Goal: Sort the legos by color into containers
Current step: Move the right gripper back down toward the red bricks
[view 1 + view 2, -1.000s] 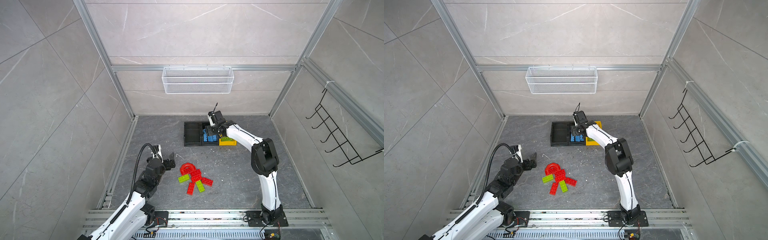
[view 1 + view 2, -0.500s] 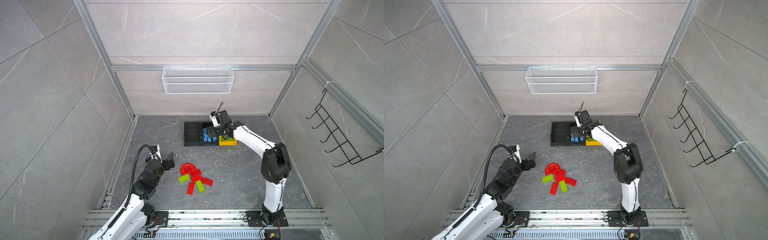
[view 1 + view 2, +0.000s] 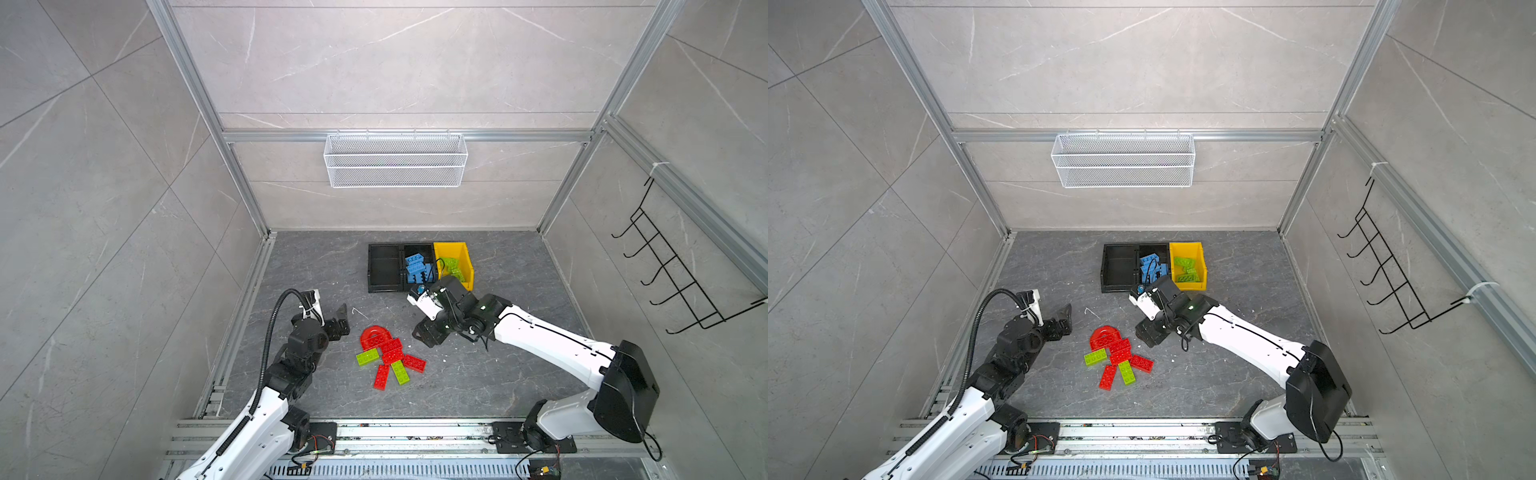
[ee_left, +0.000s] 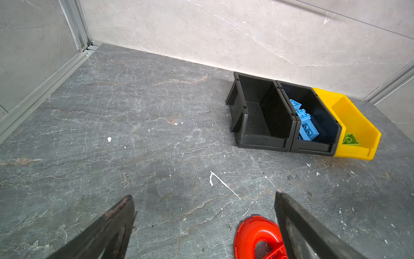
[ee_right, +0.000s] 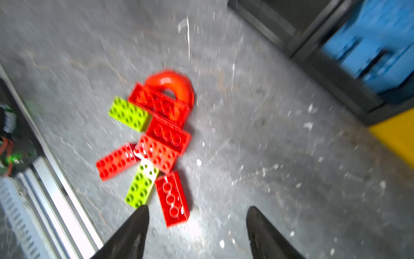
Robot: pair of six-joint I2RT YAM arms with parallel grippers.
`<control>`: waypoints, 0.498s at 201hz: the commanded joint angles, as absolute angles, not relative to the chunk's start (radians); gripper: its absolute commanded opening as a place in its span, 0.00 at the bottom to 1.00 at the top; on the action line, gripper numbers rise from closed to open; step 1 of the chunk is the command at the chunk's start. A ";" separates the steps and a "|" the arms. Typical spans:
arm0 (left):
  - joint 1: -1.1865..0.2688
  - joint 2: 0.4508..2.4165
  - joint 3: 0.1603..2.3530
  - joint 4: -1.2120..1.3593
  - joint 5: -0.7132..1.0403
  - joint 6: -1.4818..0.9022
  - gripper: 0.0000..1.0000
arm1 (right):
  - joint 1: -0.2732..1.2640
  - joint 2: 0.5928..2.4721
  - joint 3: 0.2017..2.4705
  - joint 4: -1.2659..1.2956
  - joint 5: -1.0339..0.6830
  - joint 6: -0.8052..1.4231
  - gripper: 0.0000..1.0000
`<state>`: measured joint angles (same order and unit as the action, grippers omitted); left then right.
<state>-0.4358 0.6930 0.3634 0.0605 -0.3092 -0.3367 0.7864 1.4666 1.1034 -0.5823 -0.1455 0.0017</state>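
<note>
While its base stands at the near right rail, the right arm (image 3: 548,345) stretches left and far, low over the floor (image 3: 478,386), with its forearm close to level. Its wrist tips the right gripper (image 3: 427,336) down, just right of the loose legos. In the blurred right wrist view the fingers stand apart with nothing between them.

The left arm (image 3: 305,338) rises from the near left rail with its elbow folded. Its left gripper (image 3: 338,322) points far and right, low over the floor, with the jaws spread wide and bare. One finger (image 4: 298,224) is just beside the red arch (image 3: 374,334).

At the far middle sit the containers (image 3: 384,286), three bins in a row. The middle black one holds blue legos (image 3: 415,266) and the yellow one on the right holds green legos (image 3: 453,266).

Between the two grippers lies the loose pile (image 3: 390,353), touching and overlapping: the arch, red bricks and two green bricks (image 3: 368,356).
</note>
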 commanded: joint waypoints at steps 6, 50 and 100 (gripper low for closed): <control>-0.430 0.727 0.340 0.149 -0.323 -0.321 0.99 | 0.843 1.533 1.113 -0.694 -0.075 0.114 0.70; -0.430 0.754 0.361 0.124 -0.334 -0.329 0.99 | 0.905 1.522 1.015 -0.713 0.019 0.261 0.70; -0.430 0.745 0.370 0.108 -0.330 -0.341 0.99 | 0.973 1.606 1.030 -0.725 -0.002 0.282 0.72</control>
<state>-0.4358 0.7586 0.3489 0.0895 -0.3134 -0.3370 0.9363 1.5646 1.0210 -0.6964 -0.0185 0.2443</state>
